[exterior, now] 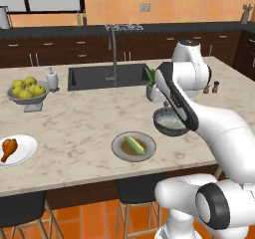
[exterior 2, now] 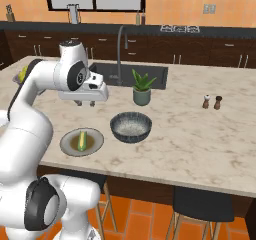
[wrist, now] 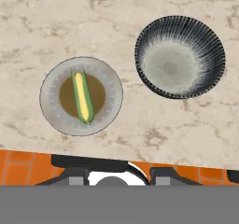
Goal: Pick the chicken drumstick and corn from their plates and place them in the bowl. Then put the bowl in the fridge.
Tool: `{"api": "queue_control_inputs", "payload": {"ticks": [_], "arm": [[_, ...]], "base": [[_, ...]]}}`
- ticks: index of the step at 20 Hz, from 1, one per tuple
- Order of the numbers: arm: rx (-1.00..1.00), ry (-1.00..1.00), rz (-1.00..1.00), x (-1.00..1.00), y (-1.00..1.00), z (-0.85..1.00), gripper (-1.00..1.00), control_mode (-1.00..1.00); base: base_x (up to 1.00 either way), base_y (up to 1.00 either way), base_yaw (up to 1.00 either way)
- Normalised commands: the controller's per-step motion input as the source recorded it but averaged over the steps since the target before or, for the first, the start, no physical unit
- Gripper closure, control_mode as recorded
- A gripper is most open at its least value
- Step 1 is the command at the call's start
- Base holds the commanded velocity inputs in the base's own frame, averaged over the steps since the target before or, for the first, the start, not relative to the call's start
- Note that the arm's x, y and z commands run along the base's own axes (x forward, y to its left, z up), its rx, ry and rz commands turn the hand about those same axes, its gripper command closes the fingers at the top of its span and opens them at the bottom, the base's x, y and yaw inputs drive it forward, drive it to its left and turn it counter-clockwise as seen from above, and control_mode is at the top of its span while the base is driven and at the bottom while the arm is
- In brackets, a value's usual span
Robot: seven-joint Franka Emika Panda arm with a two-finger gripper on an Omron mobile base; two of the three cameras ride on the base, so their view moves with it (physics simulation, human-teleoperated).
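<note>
The chicken drumstick (exterior: 8,148) lies on the white plate (exterior: 26,152) at the counter's far left. The corn (exterior: 134,145) (exterior 2: 82,140) (wrist: 83,96) rests on the grey-rimmed plate (exterior: 118,151) (exterior 2: 67,145) (wrist: 50,107) near the front edge. Just right of that plate stands the dark ribbed bowl (exterior: 168,125) (exterior 2: 131,126) (wrist: 179,55), with nothing inside it. My gripper (exterior 2: 86,103) hangs well above the counter, a little behind the corn plate, pointing straight down. Its fingers stand apart with nothing between them.
A grey footed bowl of yellow-green fruit (exterior: 27,91) and a soap dispenser (exterior: 52,78) sit at the back left. The sink (exterior: 99,76) with its faucet (exterior: 113,54) lies behind. A potted plant (exterior 2: 142,90) and two shakers (exterior 2: 212,102) stand beyond the bowl. Stools (exterior 2: 202,204) line the counter's front.
</note>
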Motion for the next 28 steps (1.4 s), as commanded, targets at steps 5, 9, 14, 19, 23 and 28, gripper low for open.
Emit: {"api": "queue_control_inputs", "payload": {"ticks": [5,9,14,19,23,28], "arm": [[0.0,-0.07,0.01,-0.66,0.02,-0.09,-1.0,-1.0],[-0.01,0.01,0.05,-0.41,0.41,-0.5,-1.0,-1.0],[-0.07,0.09,0.0,0.5,0.5,-0.26,-1.0,-1.0],[-0.07,0.11,0.0,0.68,0.45,-0.62,-1.0,-1.0],[0.0,0.04,0.0,0.82,0.34,-0.81,-1.0,-1.0],[0.0,0.07,0.0,0.76,0.18,-0.78,-1.0,-1.0]], "base": [[0.0,0.0,0.0],[0.0,0.0,0.0],[0.0,0.0,0.0],[0.0,0.0,0.0],[0.0,0.0,0.0],[0.0,0.0,0.0]]}}
